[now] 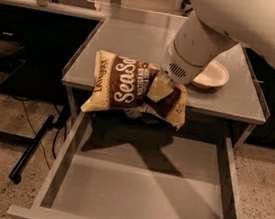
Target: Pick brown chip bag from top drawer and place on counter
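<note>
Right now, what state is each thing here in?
brown chip bag: held in the air, tilted, crumpled where gripped.
gripper: shut on the bag, at the counter's front edge.
top drawer: pulled open.
counter: bears the bowl.
white bowl: upright, partly behind the arm.

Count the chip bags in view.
1. The brown chip bag hangs from the end effector at the front edge of the counter, above the open top drawer. The arm may hide others.
</note>
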Robot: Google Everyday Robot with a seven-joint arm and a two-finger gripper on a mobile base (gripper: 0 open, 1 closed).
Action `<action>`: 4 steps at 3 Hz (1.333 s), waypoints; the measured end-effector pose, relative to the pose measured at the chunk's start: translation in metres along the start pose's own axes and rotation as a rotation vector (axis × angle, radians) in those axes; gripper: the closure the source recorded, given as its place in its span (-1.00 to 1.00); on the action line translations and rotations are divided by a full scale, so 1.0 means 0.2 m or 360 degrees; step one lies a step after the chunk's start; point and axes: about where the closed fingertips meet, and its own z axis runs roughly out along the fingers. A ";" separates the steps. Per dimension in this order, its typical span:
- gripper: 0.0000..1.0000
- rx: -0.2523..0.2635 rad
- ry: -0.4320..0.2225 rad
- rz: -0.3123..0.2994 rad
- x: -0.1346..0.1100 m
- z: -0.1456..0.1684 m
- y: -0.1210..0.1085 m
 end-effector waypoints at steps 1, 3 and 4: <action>1.00 -0.0018 0.0006 0.0085 0.02 0.04 0.00; 1.00 0.0073 -0.0028 0.0292 -0.18 0.05 -0.33; 1.00 0.0087 -0.0051 0.0288 -0.29 -0.04 -0.47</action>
